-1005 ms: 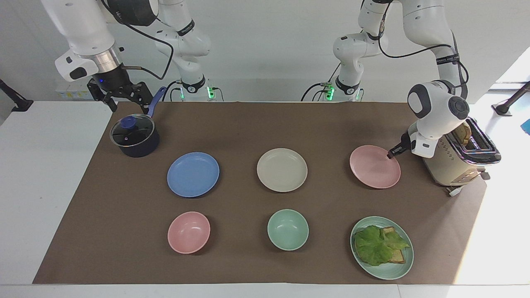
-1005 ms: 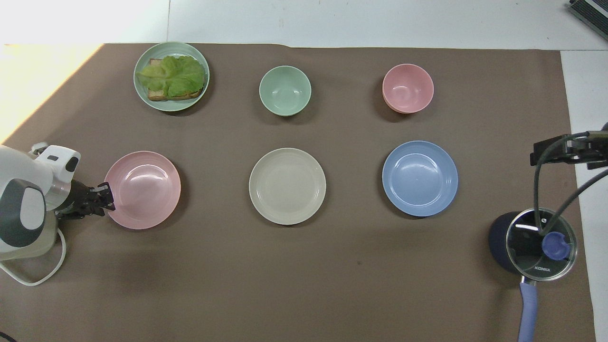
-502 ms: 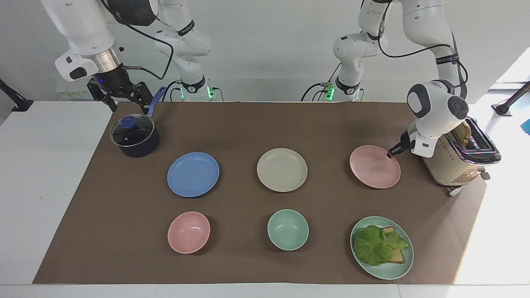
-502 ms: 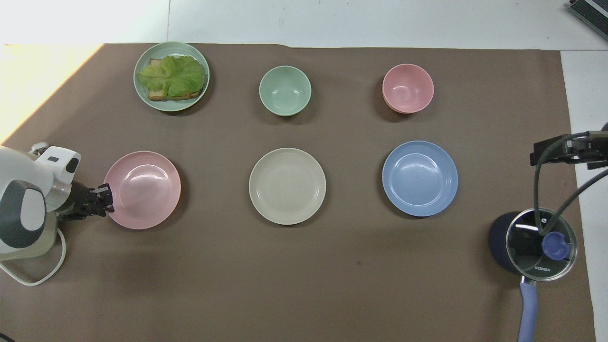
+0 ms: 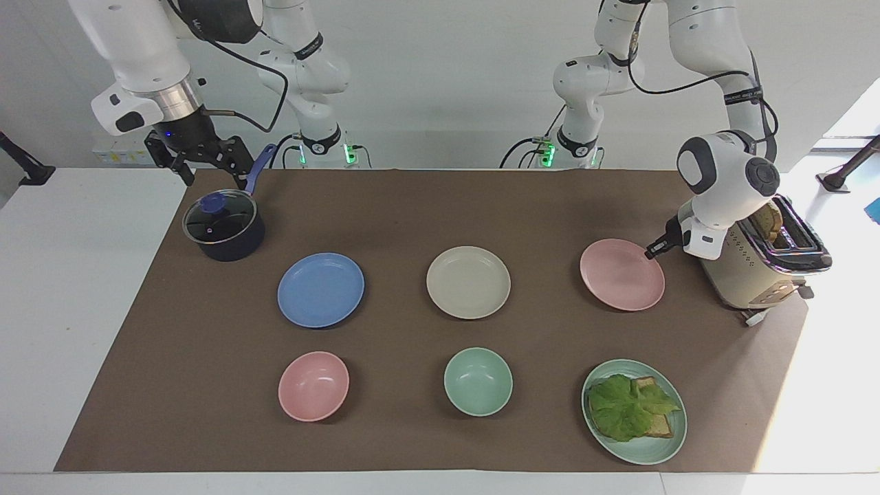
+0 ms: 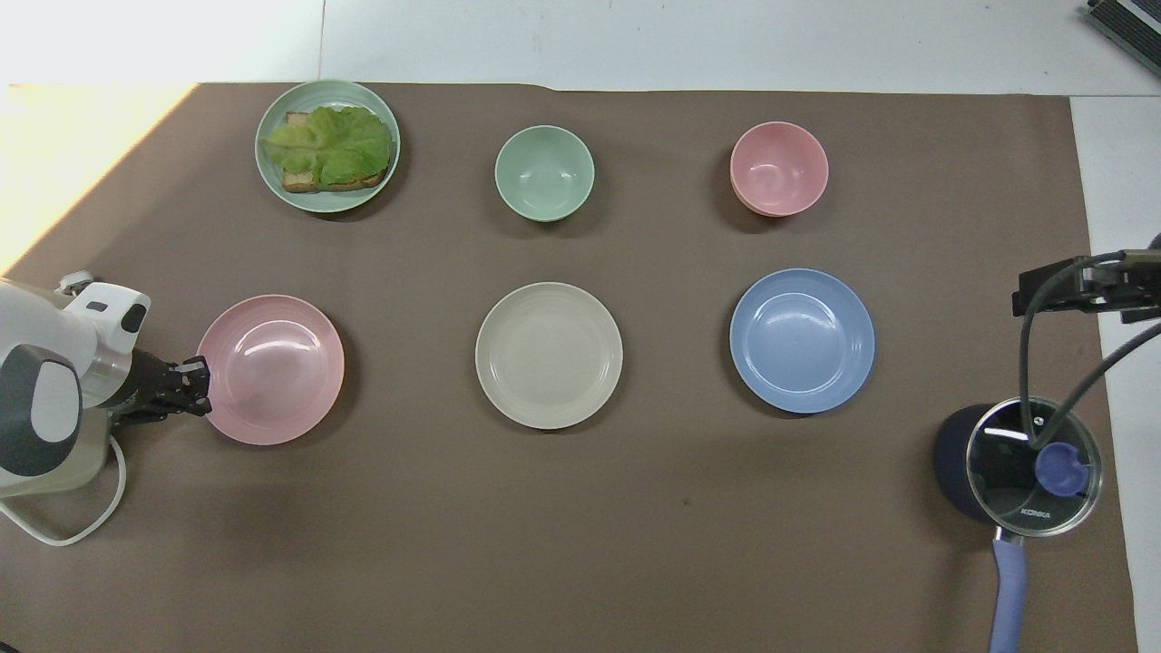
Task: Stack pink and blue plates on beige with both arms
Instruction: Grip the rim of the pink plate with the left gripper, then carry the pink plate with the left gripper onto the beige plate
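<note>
left gripper [image 5: 650, 254] pinching pink plate [image 5: 622, 275] rim, toward left arm's end | right gripper [image 5: 199, 161] hanging wide open over pot [image 5: 223, 225] | blue plate [image 5: 320, 289], beige plate [image 5: 468, 282] lying apart in the same row

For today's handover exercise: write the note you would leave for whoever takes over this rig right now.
Left gripper: shut on the pink plate at its rim beside the toaster.
Right gripper: open, waiting over the pot.
Beige plate: mid-table, bare.
Blue plate: beside it, toward the right arm's end, untouched.
Done: pink plate gripped.
Left: carry pink onto beige, then blue onto the stack.
</note>
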Available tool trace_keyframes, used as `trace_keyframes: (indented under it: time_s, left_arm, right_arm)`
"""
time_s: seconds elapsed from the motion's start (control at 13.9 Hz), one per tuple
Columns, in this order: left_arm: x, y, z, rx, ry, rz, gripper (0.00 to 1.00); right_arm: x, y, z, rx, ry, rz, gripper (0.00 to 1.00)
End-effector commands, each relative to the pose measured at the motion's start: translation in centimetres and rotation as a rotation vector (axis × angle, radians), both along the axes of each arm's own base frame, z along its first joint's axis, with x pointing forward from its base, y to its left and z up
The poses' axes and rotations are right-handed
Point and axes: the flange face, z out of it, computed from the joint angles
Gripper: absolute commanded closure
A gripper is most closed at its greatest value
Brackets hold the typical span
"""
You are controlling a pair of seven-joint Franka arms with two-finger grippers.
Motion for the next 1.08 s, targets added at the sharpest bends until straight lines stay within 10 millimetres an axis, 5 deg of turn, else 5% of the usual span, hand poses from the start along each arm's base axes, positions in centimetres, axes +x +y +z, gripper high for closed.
trace_keyframes:
  time_s: [0.0, 0.29, 0.43, 0.79, 1.0]
  left_arm:
    - [0.0, -0.3, 2.2, -0.041, 0.041, 0.019, 1.0]
    - [2.2, -2.3, 10.0, -0.112, 0.107, 0.042, 1.0]
    - [2.0, -7.4, 11.3, -0.094, 0.127, 0.057, 1.0]
    - [0.7, -24.3, 11.6, -0.095, 0.036, 0.069, 1.0]
    - [-0.6, -30.7, 8.4, -0.118, -0.034, 0.045, 1.0]
  right_arm:
    - [-0.5, -0.2, 0.0, 0.02, -0.015, -0.014, 0.0]
    - [-0.5, -0.2, 0.0, 0.02, -0.014, -0.014, 0.0]
    - [-0.5, -0.2, 0.0, 0.02, -0.014, -0.014, 0.0]
    - [-0.6, -0.4, 0.0, 0.019, -0.014, -0.017, 0.0]
    - [-0.6, -0.9, 0.0, 0.019, -0.014, -0.026, 0.0]
